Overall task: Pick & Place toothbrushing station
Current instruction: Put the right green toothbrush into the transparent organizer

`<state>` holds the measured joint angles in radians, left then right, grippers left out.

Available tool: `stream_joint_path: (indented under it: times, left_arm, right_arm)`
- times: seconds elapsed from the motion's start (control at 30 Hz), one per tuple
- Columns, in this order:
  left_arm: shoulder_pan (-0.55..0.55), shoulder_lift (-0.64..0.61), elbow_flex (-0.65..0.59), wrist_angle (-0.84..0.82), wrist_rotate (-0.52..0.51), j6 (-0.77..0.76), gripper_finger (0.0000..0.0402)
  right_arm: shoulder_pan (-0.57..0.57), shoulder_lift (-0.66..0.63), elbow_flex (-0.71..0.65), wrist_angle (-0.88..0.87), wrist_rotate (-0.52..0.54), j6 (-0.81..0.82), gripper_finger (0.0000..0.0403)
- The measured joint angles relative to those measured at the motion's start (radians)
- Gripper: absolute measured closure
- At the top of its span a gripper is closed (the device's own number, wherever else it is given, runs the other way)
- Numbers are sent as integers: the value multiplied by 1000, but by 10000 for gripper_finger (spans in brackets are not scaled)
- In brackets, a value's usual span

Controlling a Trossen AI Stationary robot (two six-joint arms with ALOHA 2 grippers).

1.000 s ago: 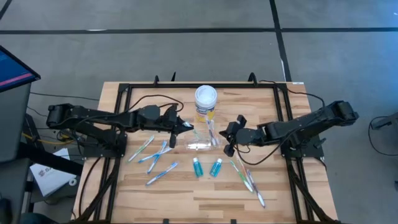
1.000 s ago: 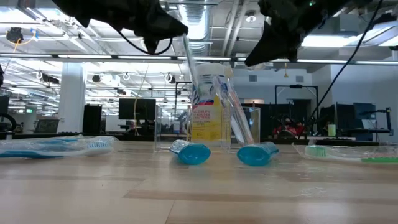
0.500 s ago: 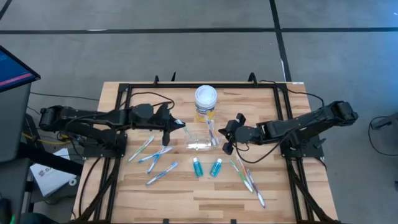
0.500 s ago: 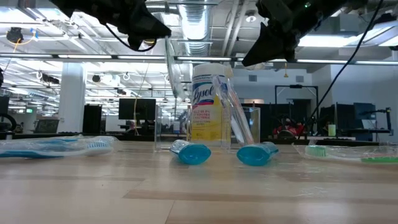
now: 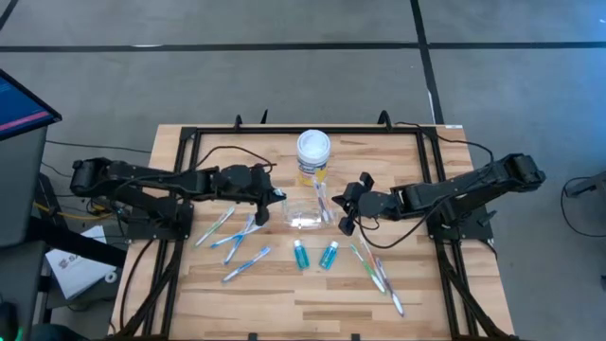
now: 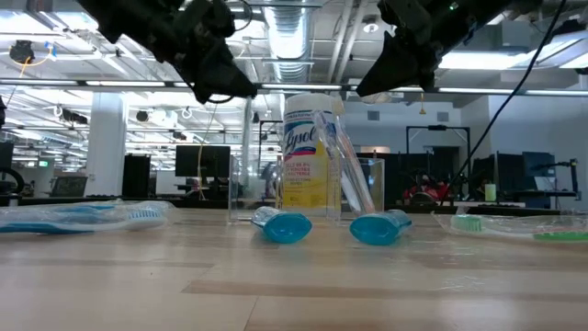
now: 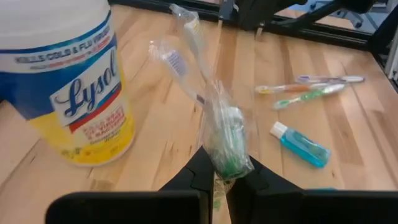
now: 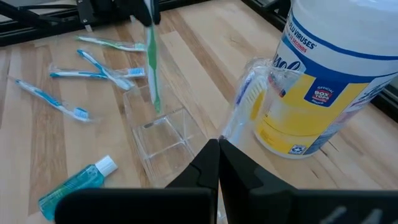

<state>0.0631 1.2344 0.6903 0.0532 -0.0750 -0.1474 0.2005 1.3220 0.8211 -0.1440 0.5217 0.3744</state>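
Note:
My left gripper (image 5: pixel 276 196) is shut on a green toothbrush in a clear wrapper (image 8: pixel 152 68), just left of a small clear cup (image 5: pixel 303 218). The brush's lower tip hovers over that cup's open top (image 8: pixel 163 134). Two wrapped toothbrushes (image 8: pixel 247 102) stand leaning in a clear holder beside the yellow jar. My right gripper (image 5: pixel 347 210) is shut with nothing in it, in the air right of the cup. More toothbrushes lie flat on the table at left (image 5: pixel 232 242) and right (image 5: pixel 374 270). Two teal tubes (image 5: pixel 301 254) (image 5: pixel 329 255) lie near the front. My left gripper pinches the wrapped toothbrush by its upper end (image 7: pixel 227 163) between its two fingers. The fingers come slanting down from the table's left. The brush hangs almost upright below them, clear of the table, its free end just above the clear cup.
The white-lidded yellow jar (image 5: pixel 312 152) stands behind the cup, close to both grippers. A black frame (image 5: pixel 189 142) runs around the wooden table top. Bare wood shows along the near edge (image 5: pixel 303 303).
My left gripper has drawn a little toward the table's left edge, sunk slightly and tipped its fingers downward. The toothbrush has gone with it, from in front of the jar to left of it, and now hangs more upright. It stays shut on the brush.

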Motion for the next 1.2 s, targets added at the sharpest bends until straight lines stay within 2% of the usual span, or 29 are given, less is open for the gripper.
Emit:
stream_joint_path:
  times: [0.57, 0.93, 1.2]
  left_arm:
    - [8, 66, 0, 6, -24, -25, 357]
    - [8, 66, 0, 9, -31, -19, 262]
    - [31, 66, 0, 108, -69, -15, 212]
  right_arm:
    - [0, 0, 0, -1, 0, 0, 403]
    - [0, 0, 0, -1, 0, 0, 403]
    - [-1, 0, 0, -1, 0, 0, 403]
